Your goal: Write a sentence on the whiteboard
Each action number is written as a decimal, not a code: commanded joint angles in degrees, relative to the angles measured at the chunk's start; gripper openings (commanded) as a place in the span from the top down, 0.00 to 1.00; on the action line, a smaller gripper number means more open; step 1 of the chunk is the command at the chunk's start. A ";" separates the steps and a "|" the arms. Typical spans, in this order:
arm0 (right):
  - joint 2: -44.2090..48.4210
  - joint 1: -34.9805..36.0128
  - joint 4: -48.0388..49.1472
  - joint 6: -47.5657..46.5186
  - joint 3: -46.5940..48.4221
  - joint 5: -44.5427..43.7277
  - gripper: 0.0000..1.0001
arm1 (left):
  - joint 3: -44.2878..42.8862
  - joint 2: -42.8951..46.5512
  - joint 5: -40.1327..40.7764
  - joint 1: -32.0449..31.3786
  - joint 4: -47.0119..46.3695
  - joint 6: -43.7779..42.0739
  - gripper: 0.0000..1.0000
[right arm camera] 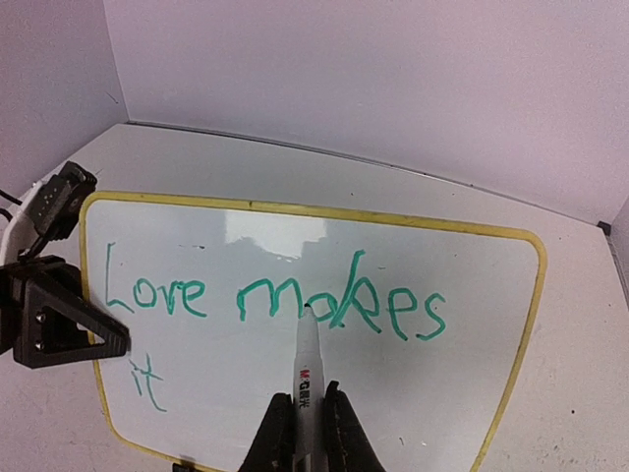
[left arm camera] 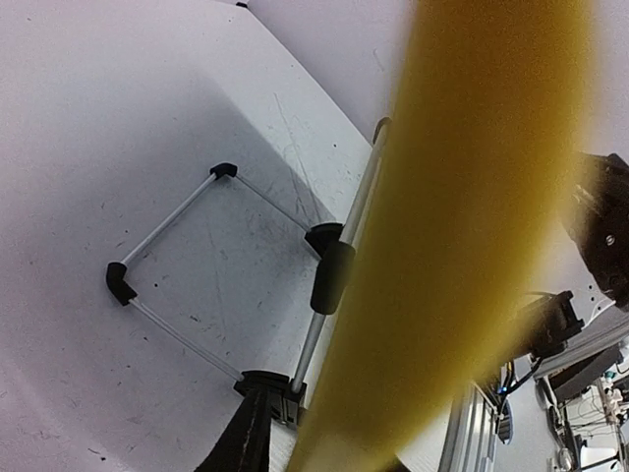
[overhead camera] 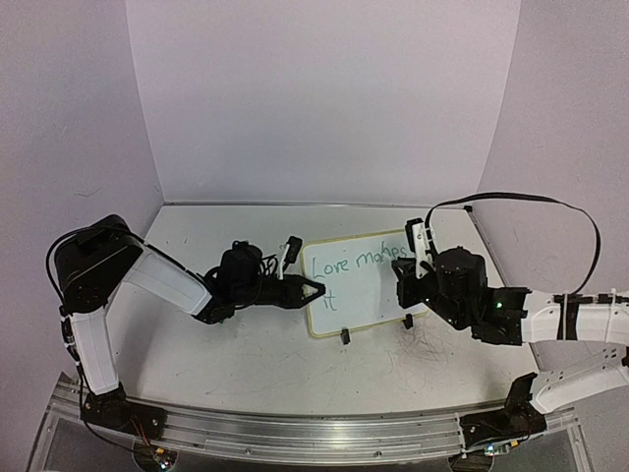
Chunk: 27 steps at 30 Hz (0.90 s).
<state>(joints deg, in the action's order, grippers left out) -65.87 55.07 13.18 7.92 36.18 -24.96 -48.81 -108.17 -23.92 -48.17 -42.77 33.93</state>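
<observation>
The right end effector [right arm camera: 307, 411] pinches a marker [right arm camera: 309, 359], tip on the whiteboard [overhead camera: 378, 295].
The whiteboard sits mid counter [overhead camera: 246, 359] between both arms; the left end effector [overhead camera: 307, 291] meets its left edge, grip unclear; green writing [right arm camera: 157, 295] reads "Love makes it".

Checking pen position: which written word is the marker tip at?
"makes", at the right of the whiteboard's top line: the marker's tip lies among its middle letters. "Love" sits further left, "it" on the line below.
</observation>
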 commanded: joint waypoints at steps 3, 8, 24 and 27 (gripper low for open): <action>0.26 -0.13 5.62 -4.96 0.09 4.25 1.00 | -2.19 -1.12 2.50 -1.10 -3.06 -1.83 0.84; -2.15 -0.11 8.88 -6.41 0.12 5.59 1.00 | 0.43 0.93 8.41 -1.25 -3.25 -5.22 0.98; -7.03 -0.10 19.77 -9.79 -4.74 16.56 1.00 | 4.06 -0.81 10.58 -0.97 -8.78 -7.53 1.00; -5.83 -0.08 18.53 -9.51 -5.30 17.13 1.00 | 4.18 -1.50 10.30 -0.97 -9.46 -5.61 1.00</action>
<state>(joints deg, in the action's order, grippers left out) -73.34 54.83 28.67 -1.13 31.60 -10.19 -45.21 -108.20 -19.55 -51.26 -51.29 27.49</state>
